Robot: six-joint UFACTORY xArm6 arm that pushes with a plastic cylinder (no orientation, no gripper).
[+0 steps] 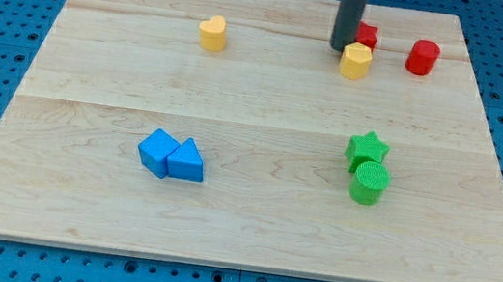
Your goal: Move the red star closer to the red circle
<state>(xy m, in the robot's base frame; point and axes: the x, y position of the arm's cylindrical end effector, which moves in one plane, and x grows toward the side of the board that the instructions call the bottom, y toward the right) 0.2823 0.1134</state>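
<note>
Camera view: nearest, blue blocks [172, 156] and green blocks [367, 166]. Red star [368, 36] sits at the surface's [241, 218] top, partly hidden behind yellow block [356, 61]; red circle [422, 57] near, rightward. Tool tip [340, 47], a plain rod holding nothing, just left of star. Star likely light, rigid, slides readily; push its left face.

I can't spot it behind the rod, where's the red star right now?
The red star sits near the view's top, right of centre, partly hidden behind my tip and the yellow hexagon, with the red circle to its right.
</note>
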